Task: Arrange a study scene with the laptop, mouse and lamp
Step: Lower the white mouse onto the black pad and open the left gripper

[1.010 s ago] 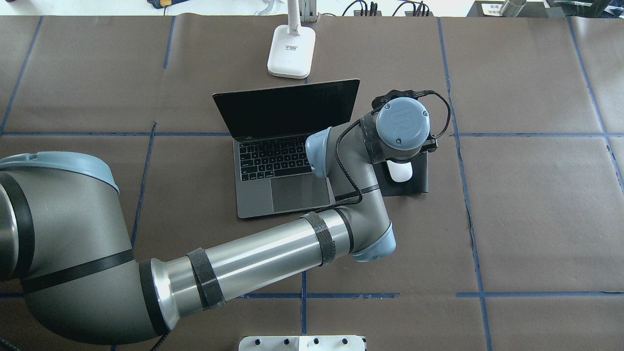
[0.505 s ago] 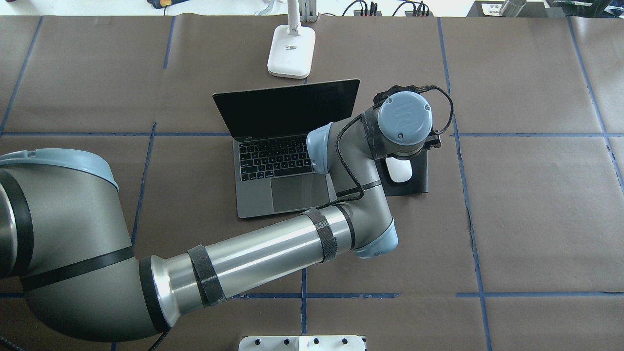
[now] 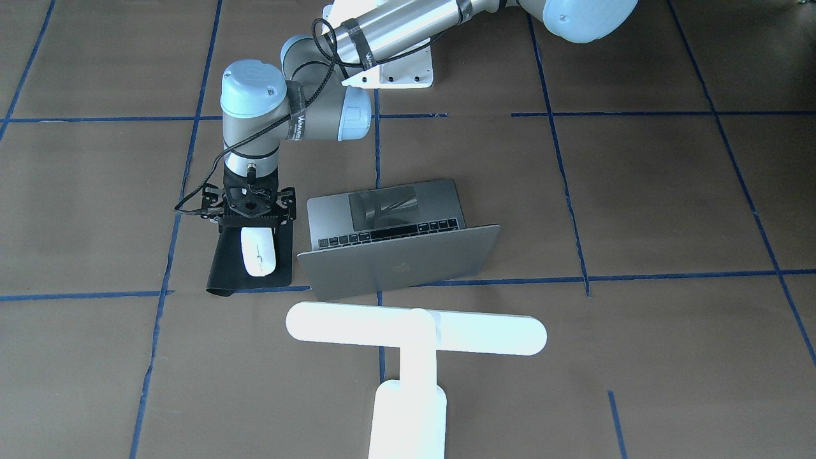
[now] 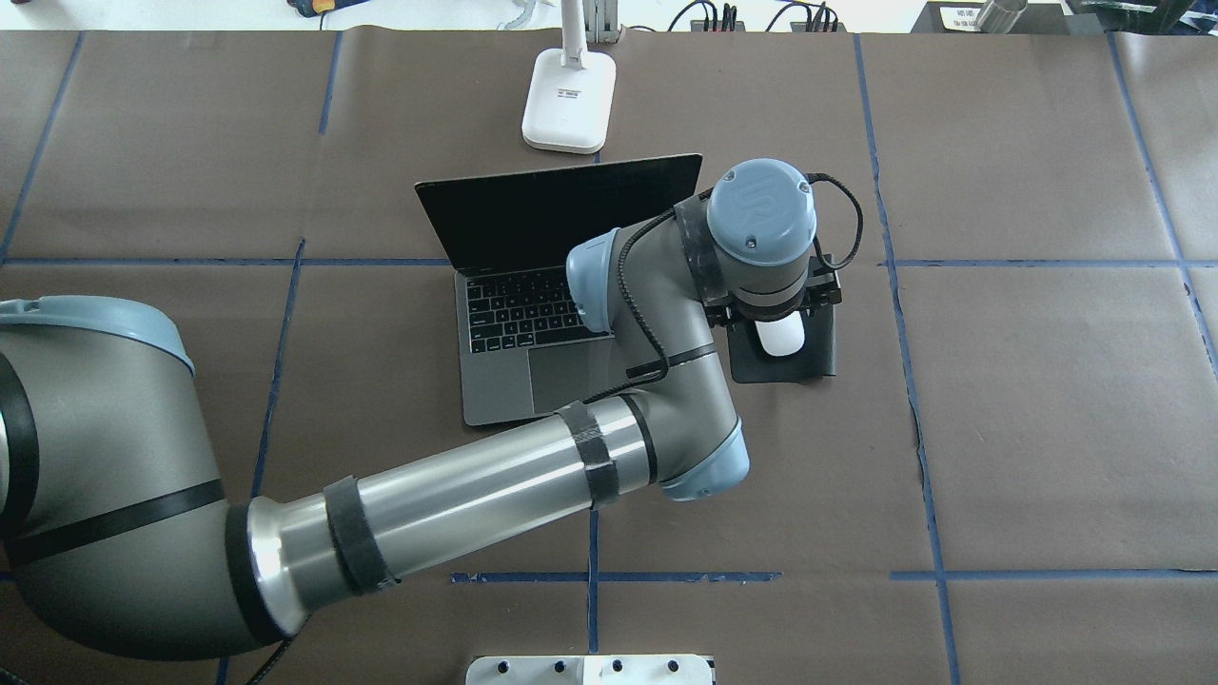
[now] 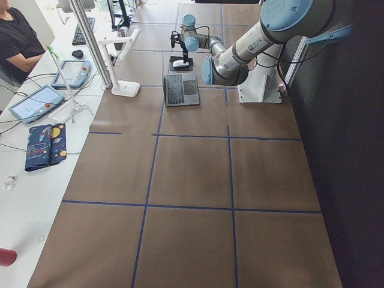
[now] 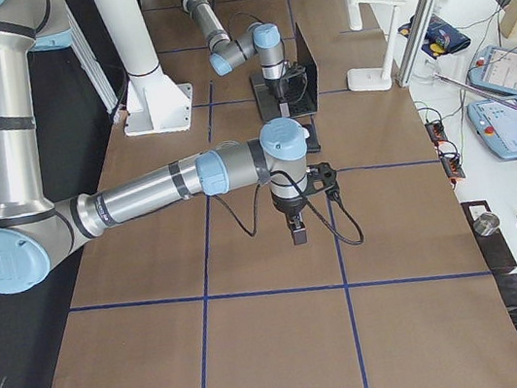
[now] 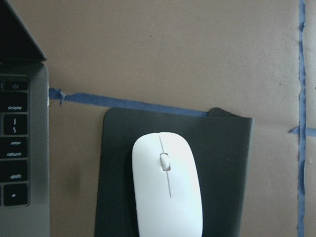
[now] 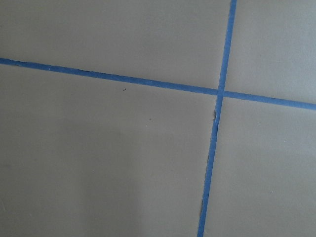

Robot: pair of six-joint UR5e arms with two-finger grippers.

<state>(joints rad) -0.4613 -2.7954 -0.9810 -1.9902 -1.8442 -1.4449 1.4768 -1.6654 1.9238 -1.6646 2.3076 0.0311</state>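
Note:
The grey laptop [image 4: 533, 323] stands open mid-table, screen towards the robot. The white mouse [image 4: 782, 338] lies free on a black mouse pad [image 4: 824, 360] to its right; it also shows in the left wrist view [image 7: 167, 190] and the front-facing view [image 3: 257, 252]. My left gripper [image 3: 253, 223] hangs just above the mouse's near end, open and holding nothing; no fingers show in the left wrist view. The white lamp [image 3: 414, 335] stands behind the laptop, its base [image 4: 568, 100] at the far edge. My right gripper [image 6: 300, 237] points down over bare table, holding nothing; I cannot tell whether it is open or closed.
Blue tape lines divide the brown table cover. The white robot base [image 4: 590, 669] sits at the near edge. A side desk with tablets [image 5: 42, 99] and a seated person [image 5: 18, 42] lies beyond the far edge, behind the lamp.
My left wrist has moved left and risen away from the mouse. The mouse stays on the pad.

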